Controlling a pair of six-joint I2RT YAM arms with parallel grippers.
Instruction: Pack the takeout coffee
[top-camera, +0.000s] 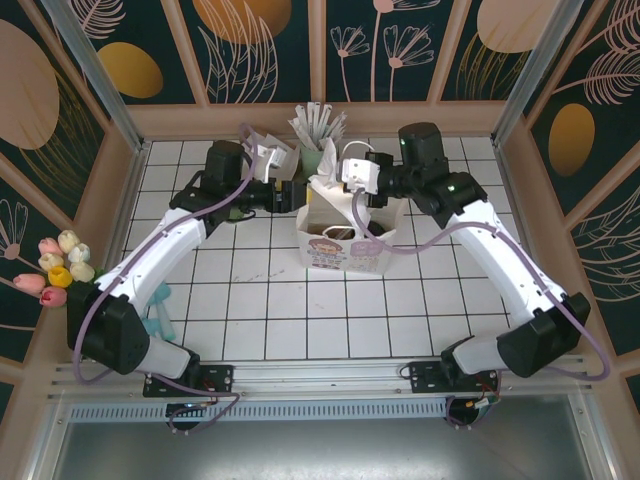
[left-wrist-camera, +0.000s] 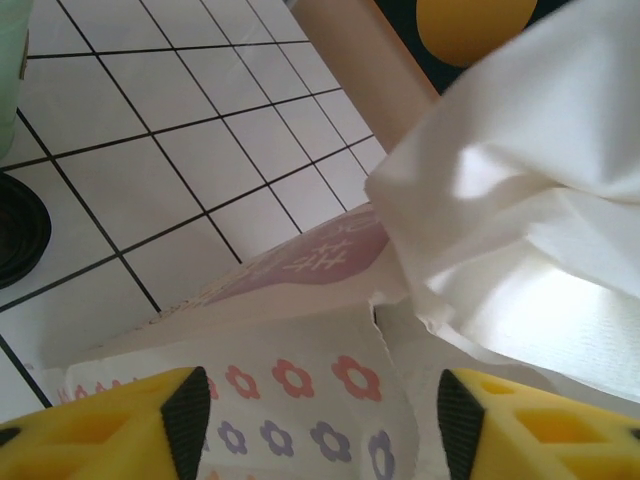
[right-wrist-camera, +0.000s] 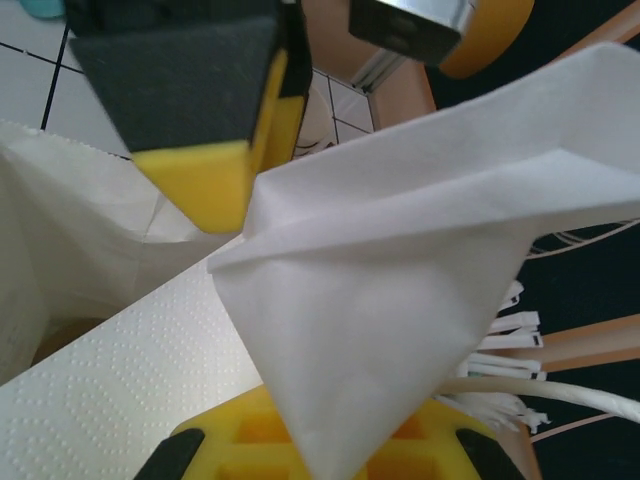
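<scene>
1. Where the white tiles (left-wrist-camera: 180, 170) run to the left edge of the left wrist view, the round black lid (left-wrist-camera: 14, 232) of the takeout coffee shows as a dark ringed disc. The frame cuts it off, and whether it sits on its cup cannot be told.
2. Just above the lid in that view, a pale green surface (left-wrist-camera: 9, 70) sits in the corner. Whether this is the cup's side cannot be told.
3. Near the lid but apart from it stands a white paper bag (left-wrist-camera: 300, 395) printed with small flowers. From the top camera it stands upright at the middle of the tabletop (top-camera: 260, 300), mouth open.
4. The left gripper (left-wrist-camera: 320, 425) is spread wide, and the bag's printed wall shows between its black pads (left-wrist-camera: 187, 418).
5. A white napkin (right-wrist-camera: 400, 290) hangs over the bag's mouth. The right gripper (right-wrist-camera: 322, 455) is pressed together on it, pinching its lower corner.
6. Seen from above, the two grippers meet over the bag's far rim, the left arm reaching in from the left and the right arm from the right.
7. Behind the bag, a mint green holder (top-camera: 314, 158) of white sticks (top-camera: 318, 122) stands near the back wall.
</scene>
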